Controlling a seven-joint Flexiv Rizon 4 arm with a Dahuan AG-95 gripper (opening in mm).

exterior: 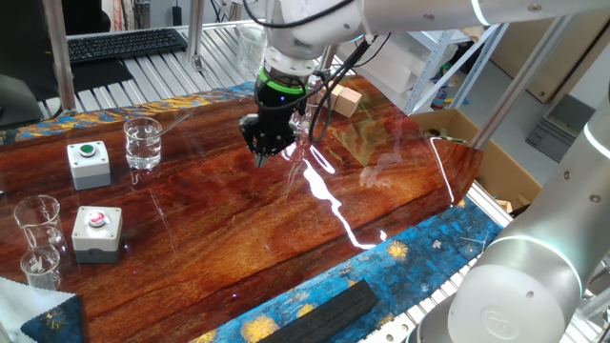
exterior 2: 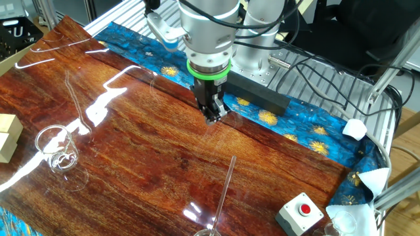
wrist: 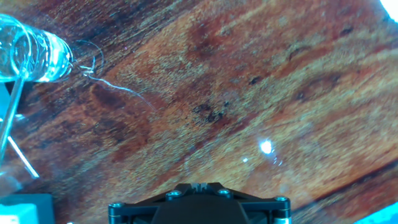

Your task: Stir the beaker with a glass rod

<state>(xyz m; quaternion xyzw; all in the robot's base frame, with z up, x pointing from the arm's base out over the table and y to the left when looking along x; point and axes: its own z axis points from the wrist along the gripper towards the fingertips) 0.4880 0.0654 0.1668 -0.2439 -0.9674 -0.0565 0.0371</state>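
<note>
Glossy wooden table (exterior: 238, 229), blue patterned edging. Hand (exterior: 267, 148) hovers mid-table, pointing down; opening cannot tell, nothing seen held. Beaker (exterior 2: 58, 149) at 9 o'clock of hand. Glass rod (exterior 2: 223, 191) at 9 o'clock, leaning in the beaker.

From my remote seat, the reddish-brown wood-grain tabletop (exterior: 238, 219) is super glossy, throwing white glare streaks everywhere, though in the hand view the grain looks a bit coarse. The blue patterned cloth with gold flowers (exterior 2: 295, 124) along the edge looks soft and matt. The squat clear glass beaker (exterior 2: 56, 147) is smooth and shiny, and the thin transparent glass rod (exterior 2: 224, 190) mostly shows as glints. The matt black end effector (exterior: 267, 143) sits under a white glossy plastic-looking arm shell (exterior 2: 210, 26). The grey plastic button box with the red button (exterior: 97, 232) is dull-finished. The cardboard box (exterior: 477, 152) looks plain matt.
</note>
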